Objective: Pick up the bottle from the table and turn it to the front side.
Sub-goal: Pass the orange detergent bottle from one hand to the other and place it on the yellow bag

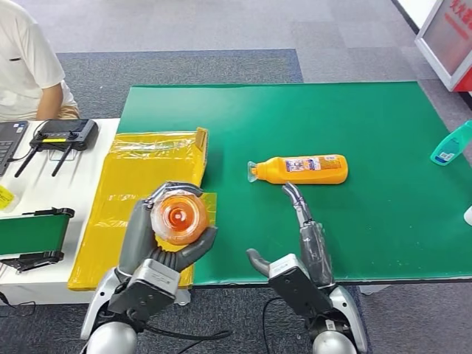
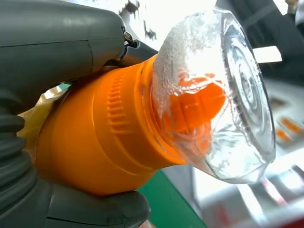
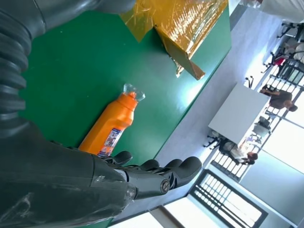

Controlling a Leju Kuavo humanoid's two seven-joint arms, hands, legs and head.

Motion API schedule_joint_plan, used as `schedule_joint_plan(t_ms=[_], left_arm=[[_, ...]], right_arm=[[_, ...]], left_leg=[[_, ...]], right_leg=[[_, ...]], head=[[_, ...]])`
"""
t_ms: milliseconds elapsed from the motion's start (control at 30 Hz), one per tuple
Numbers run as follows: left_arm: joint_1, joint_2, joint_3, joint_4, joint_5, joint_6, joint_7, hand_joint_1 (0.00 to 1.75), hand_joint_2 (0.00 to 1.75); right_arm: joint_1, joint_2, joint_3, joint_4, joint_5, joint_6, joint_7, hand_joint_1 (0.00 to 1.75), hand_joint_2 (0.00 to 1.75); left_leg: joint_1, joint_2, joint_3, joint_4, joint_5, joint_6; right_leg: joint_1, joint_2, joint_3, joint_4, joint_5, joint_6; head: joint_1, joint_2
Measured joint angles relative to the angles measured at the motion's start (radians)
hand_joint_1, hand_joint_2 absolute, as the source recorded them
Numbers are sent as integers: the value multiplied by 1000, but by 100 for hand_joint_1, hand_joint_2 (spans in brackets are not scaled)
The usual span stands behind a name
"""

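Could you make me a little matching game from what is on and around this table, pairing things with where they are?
Things:
1. held bottle
2. lying bottle
3. yellow bag
4. right hand

Places:
A. flat on the green mat, cap toward the yellow bag
B. gripped in the left hand, cap toward the camera
C. open above the mat's near edge, holding nothing
D. spread on the mat, on the left

Pairs: 1-B, 2-A, 3-D, 4-C

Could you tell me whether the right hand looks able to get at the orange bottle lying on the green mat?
Probably yes. The right hand is open and holds nothing, its fingertips just short of the lying bottle, with only bare mat between them.
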State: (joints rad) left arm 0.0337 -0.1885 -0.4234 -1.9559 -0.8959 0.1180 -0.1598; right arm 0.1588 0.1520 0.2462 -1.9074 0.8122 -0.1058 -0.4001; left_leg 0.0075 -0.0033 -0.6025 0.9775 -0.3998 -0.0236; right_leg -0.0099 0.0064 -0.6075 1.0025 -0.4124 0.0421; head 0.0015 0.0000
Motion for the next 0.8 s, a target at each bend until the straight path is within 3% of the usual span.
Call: schedule_joint_plan(t_ms=[100,167,467,667,800], left_arm=[[23,0,24,-9,-271,61,42,175,175],[40,-1,49,-9,-347,71,55,175,175],[23,15,173,45,-470,96,32,175,175],[6,33,206,85,-506,103,32,175,175],[-39,78,217,161,-571,96,43,175,175]], right_arm=[[16,9,-16,-15,9,-2,-1,0,175],[23,14,-29,-20,3,1,-6,0,175],[1,22,-53,-4,-10,36,-41,0,175],[-16,22,-51,17,-10,38,-44,0,175],[-40,21,-38,38,-28,46,-50,0,175]], left_leg=[[0,0,0,0,0,0],[0,0,0,0,0,0],[0,0,0,0,0,0],[0,0,0,0,0,0],[0,0,0,0,0,0]], right_leg=[[0,0,0,0,0,0],[0,0,0,0,0,0],[0,0,0,0,0,0],[0,0,0,0,0,0],[0,0,-1,0,0,0]], head=[[0,0],[0,0],[0,0],[0,0],[0,0]])
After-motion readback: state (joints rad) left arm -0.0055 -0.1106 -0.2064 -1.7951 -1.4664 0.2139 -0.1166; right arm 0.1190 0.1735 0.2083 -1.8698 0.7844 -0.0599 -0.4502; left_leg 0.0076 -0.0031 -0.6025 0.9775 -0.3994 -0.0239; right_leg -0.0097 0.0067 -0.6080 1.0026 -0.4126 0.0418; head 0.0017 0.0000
